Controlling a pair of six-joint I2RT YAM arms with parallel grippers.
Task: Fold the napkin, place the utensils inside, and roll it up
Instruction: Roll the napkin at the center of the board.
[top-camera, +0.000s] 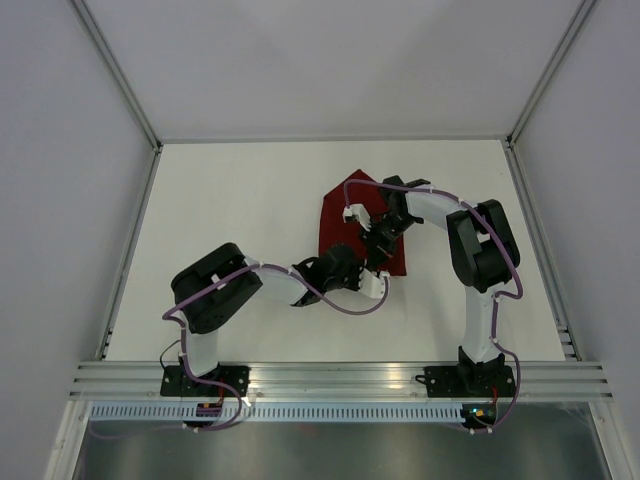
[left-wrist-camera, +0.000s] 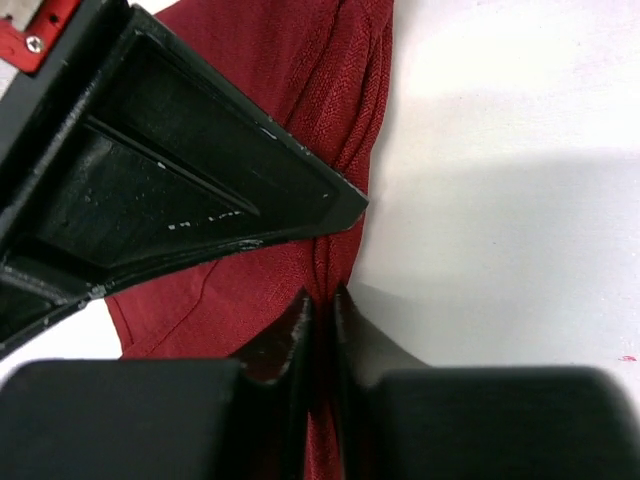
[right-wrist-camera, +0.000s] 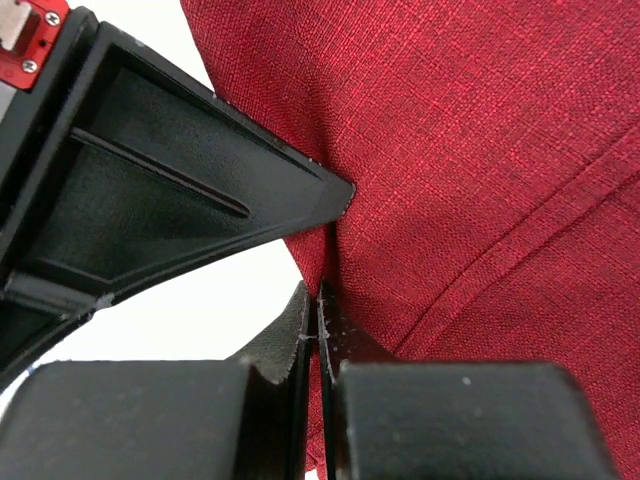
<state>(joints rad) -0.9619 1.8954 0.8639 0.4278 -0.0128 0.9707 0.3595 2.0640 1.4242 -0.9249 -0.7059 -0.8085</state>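
From the top view, the napkin (top-camera: 335, 222) lies on the white table (top-camera: 230, 200), a little right of the middle, with both arms reaching over its near right part. The left gripper (top-camera: 368, 276) sits at the cloth's near edge and the right gripper (top-camera: 374, 246) is just beyond it, the two close together; how their jaws stand cannot be told from here

In the left wrist view, the left gripper (left-wrist-camera: 322, 302) has its jaws drawn nearly together, pinching a raised ridge of the napkin (left-wrist-camera: 330, 90) between them. Bare table (left-wrist-camera: 520, 160) shows to the right of the cloth

In the right wrist view, the right gripper (right-wrist-camera: 318, 298) has its jaws pressed together on the edge of the napkin (right-wrist-camera: 480, 150), which fills the right side of the picture, a stitched hem running slantwise across it. Table (right-wrist-camera: 235, 295) shows on the left
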